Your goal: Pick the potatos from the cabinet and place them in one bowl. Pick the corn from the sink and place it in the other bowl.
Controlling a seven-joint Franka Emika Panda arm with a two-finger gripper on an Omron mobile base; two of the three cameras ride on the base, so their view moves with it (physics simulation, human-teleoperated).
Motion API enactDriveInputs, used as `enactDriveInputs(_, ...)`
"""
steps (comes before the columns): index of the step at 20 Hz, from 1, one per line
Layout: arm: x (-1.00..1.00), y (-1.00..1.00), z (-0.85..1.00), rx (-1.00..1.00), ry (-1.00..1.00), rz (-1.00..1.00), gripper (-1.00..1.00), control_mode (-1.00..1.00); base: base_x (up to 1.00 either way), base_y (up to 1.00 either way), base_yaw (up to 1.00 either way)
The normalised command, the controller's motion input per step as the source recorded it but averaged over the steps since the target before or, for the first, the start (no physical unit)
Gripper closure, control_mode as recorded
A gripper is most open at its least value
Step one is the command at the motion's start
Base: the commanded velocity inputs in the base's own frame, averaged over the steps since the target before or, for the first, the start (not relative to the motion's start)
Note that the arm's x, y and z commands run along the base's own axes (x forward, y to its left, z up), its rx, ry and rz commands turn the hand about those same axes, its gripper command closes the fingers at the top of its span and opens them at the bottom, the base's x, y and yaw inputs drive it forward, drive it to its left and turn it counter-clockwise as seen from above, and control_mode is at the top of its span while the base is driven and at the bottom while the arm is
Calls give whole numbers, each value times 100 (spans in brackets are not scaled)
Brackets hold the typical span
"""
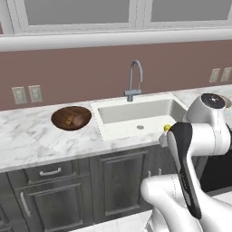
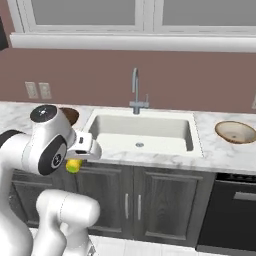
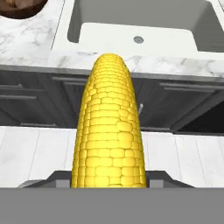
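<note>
arm (image 1: 199,136): glossy white rounded links | dark joint bands (black end cap)

The yellow kernelled corn cob (image 3: 110,127) hides the gripper's fingertips; the dark brown wooden bowl (image 3: 19,8) is cut by the hand view's top edge.

Yellow corn (image 3: 110,131) held lengthwise, potatos (image 1: 72,120) in dark bowl (image 1: 58,118).
</note>
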Motion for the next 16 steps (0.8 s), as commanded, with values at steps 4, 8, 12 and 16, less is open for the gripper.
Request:
enactDriveInputs(4, 0, 0, 0, 0, 0, 0, 100, 100, -3, -100, 0)
enactDriveInputs(8, 0, 0, 0, 0, 0, 0, 100, 100, 0, -100, 0)
enactDriveInputs(12, 0, 0, 0, 0, 0, 0, 100, 100, 0, -100, 0)
enactDriveInputs(16, 0, 0, 0, 0, 0, 0, 100, 100, 3, -100, 0)
